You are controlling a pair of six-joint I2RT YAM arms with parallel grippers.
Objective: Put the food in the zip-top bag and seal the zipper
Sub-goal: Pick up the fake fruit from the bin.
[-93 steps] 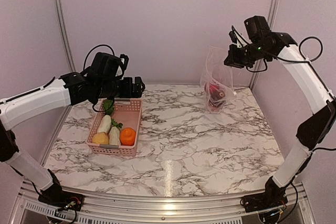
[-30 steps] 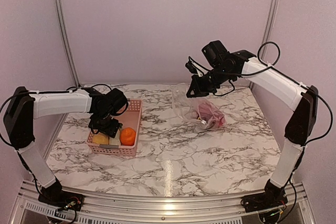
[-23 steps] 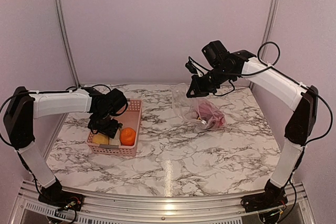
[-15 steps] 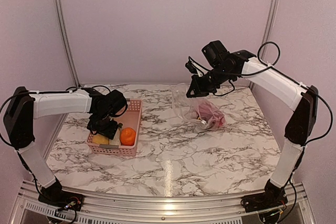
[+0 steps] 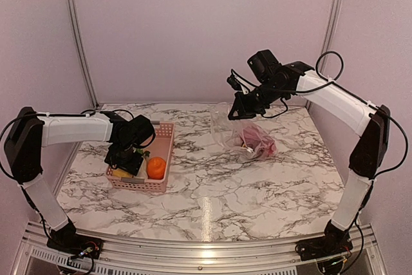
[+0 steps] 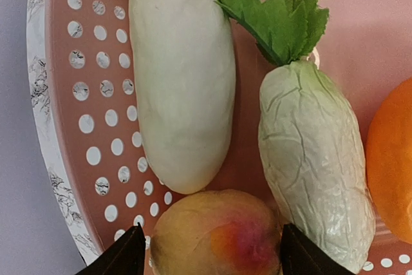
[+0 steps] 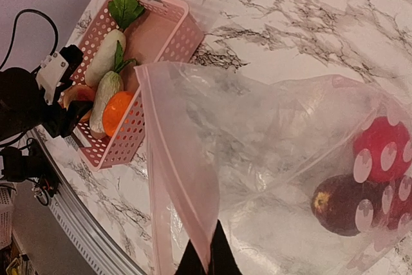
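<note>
The zip-top bag [image 5: 248,134] lies right of centre with its mouth lifted toward the basket. My right gripper [image 7: 207,259] is shut on the mouth edge by the zipper [image 7: 168,159]. Inside the bag lie a red dotted piece [image 7: 380,152] and a dark brown piece [image 7: 341,204]. My left gripper [image 6: 212,259] is open, low in the pink basket [image 6: 77,94]. Its fingers straddle a yellow, red-blushed fruit [image 6: 215,236], close to its sides. A white radish, a pale green cabbage and an orange [image 6: 393,165] lie beside it.
The pink basket [image 5: 164,132] stands at the left of the marble table [image 5: 212,185], its walls close around my left gripper [image 5: 125,165]. My right gripper [image 5: 237,113] hangs over the table's back middle. Pink walls and metal posts [image 5: 76,30] enclose the back and sides.
The left gripper has sunk a little lower in the basket, around the yellow fruit. Three seconds ago the right arm held the bag high at the back right; it now holds still near the middle.
</note>
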